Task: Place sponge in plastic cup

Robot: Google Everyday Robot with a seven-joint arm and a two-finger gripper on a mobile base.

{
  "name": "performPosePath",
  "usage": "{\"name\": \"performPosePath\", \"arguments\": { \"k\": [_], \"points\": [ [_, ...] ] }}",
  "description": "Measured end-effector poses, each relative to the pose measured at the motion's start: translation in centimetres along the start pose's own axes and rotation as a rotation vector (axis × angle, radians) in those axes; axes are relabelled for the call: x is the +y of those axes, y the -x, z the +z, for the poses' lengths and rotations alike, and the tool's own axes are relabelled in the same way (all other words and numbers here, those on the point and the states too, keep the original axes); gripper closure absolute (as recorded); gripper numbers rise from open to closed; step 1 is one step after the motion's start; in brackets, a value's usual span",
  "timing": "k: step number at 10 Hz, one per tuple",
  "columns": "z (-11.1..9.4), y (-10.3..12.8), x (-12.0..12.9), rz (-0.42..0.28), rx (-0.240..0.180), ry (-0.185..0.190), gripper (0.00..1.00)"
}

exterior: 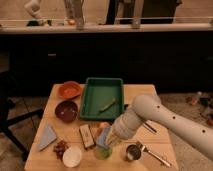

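Note:
The blue-grey sponge (pixel 103 136) hangs tilted on edge at the end of my white arm, just over the light green plastic cup (pixel 102 152). That cup stands near the table's front edge, its top partly hidden by the sponge. My gripper (pixel 108 139) is shut on the sponge, and the wrist covers most of the fingers. The sponge's lower edge is at the cup's rim; I cannot tell whether it touches.
A green tray (pixel 95 85) holding a yellow-green item sits mid-table. An orange bowl (pixel 69 90) and dark red bowl (pixel 66 110) are left. A pale blue cloth (pixel 47 137), dark block (pixel 87 136), white bowl (pixel 72 156) and handled metal cup (pixel 132 152) surround the cup.

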Motion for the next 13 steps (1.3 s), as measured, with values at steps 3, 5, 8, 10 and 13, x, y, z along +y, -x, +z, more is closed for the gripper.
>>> {"name": "performPosePath", "arguments": {
  "k": [3,5,8,10,13],
  "points": [
    [0.2,0.6,0.7,-0.010,-0.021,-0.035,1.00],
    [1.1,1.1,0.6,-0.023,-0.056,-0.055,1.00],
    [2.4,1.3,0.4,-0.047,-0.107,-0.069,1.00],
    [3.0,1.3,0.4,-0.055,-0.128,-0.074,1.00],
    [3.2,1.4,0.5,-0.057,-0.136,-0.072,0.97]
  ]
}}
